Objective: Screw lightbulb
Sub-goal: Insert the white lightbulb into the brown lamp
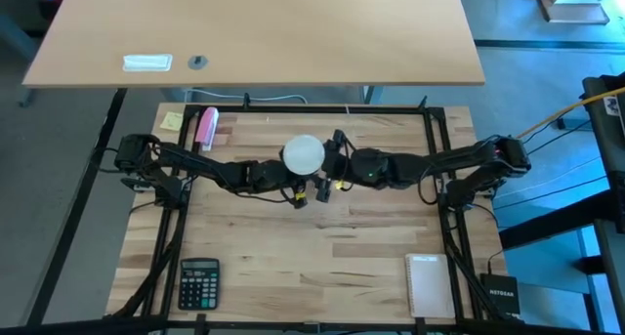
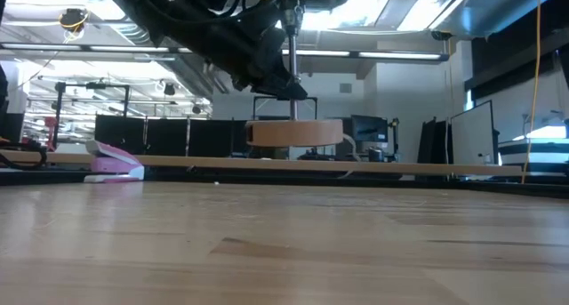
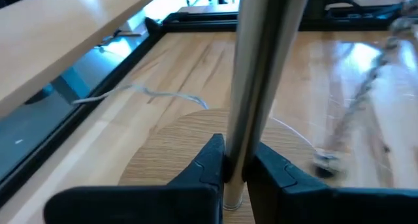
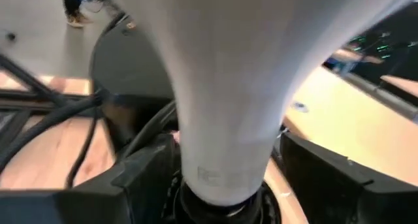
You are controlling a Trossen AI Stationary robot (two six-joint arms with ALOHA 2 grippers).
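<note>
The lightbulb (image 4: 222,87) is standing upright between the right claw (image 4: 222,185) fingers (spread apart, not pinching); the left claw (image 3: 235,172) is clamping the lamp stem (image 3: 261,67).

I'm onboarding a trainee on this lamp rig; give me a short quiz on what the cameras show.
1. True or false: the left gripper is shut on the upright rod that rises from the wooden disc.
2. Which item lies on the table in the high view? A. calculator B. mug C. scissors
3. Fill in: the right gripper has its fingers open on either side of the neck of the white ____.

Key: 1. True. 2. A. 3. lightbulb.
</note>
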